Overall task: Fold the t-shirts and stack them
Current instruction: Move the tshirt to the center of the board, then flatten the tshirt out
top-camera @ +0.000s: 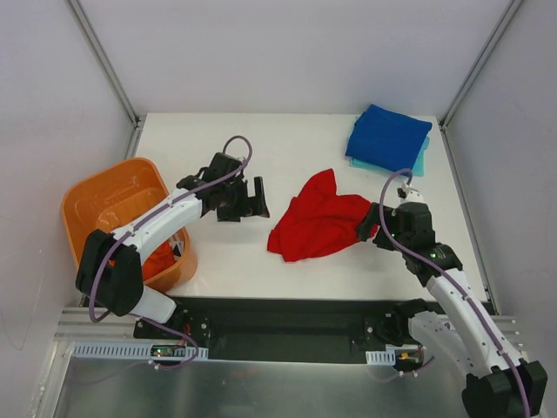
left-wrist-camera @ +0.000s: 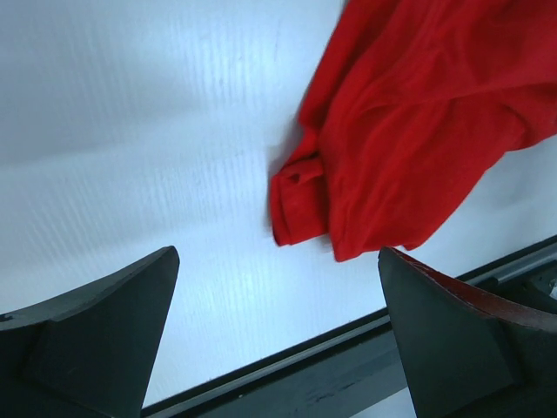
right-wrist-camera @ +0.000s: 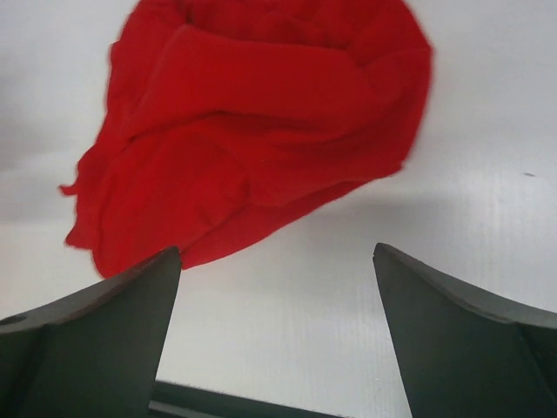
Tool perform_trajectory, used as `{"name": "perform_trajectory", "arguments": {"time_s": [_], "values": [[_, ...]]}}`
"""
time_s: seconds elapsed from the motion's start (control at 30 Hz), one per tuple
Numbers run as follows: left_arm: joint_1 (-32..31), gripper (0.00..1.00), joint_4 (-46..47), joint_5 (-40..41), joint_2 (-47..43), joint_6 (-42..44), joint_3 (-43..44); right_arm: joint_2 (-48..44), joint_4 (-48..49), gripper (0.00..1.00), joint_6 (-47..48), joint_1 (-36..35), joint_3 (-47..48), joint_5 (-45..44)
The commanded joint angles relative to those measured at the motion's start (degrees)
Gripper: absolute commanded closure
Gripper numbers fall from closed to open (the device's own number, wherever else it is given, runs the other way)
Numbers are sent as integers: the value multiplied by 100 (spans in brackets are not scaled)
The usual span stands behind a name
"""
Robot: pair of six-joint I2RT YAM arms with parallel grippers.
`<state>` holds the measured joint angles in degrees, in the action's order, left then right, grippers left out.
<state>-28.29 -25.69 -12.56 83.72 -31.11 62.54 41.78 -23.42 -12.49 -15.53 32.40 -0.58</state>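
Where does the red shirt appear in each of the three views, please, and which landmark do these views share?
Top external: the red shirt lies crumpled near the middle of the table.
Left wrist: it fills the upper right.
Right wrist: it sits in the upper part, left of centre.
Shared landmark: the dark rail along the table's near edge, seen lower right and at the bottom.
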Motion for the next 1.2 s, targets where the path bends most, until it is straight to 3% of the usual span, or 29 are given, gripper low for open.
{"name": "perform_trajectory", "arguments": {"time_s": [0.0, 0.2, 0.33, 0.4, 0.53, 0.7, 0.87, 1.0, 1.03, 1.07, 1.13, 1.17], "values": [[-62, 1, 214, 184, -330, -544, -576, 627, 383, 3, 370, -774, 845, 332], [-106, 1, 609, -80, -401, -790, -1235, 2435, 128, 2, 187, -2251, 2172, -565], [-168, 1, 1004, -353, -383, -940, -1666, 4036, -495, 4, -78, -2393, 3594, -1188], [-211, 4, 1153, -370, -252, -1037, -1675, 5131, -1099, 6, -52, -2393, 4806, -1716], [-413, 13, 1408, -511, 100, -1107, -1623, 6700, -1858, 22, 185, -2393, 6408, -1832], [-607, 33, 1655, -695, 722, -1204, -1526, 7817, -2131, 26, 212, -2385, 7296, -1753], [-739, 47, 1752, -766, 1268, -1257, -1280, 8205, -2149, 30, 221, -2385, 7386, -1656], [-765, 74, 1752, -801, 1603, -1143, -1078, 8504, -2062, 40, 300, -2393, 7342, -1480], [-757, 93, 1752, -792, 1612, -1125, -1052, 8548, -2044, 42, 291, -2393, 7333, -1515], [-765, 100, 1752, -775, 1603, -1142, -1051, 8592, -2000, 51, 291, -2393, 7342, -1533], [-765, 100, 1752, -679, 1533, -1134, -1104, 8680, -1991, 66, 239, -2376, 7368, -1568], [-765, 100, 1752, -626, 1489, -1142, -1139, 8672, -1948, 81, 230, -2376, 7342, -1594]]}}
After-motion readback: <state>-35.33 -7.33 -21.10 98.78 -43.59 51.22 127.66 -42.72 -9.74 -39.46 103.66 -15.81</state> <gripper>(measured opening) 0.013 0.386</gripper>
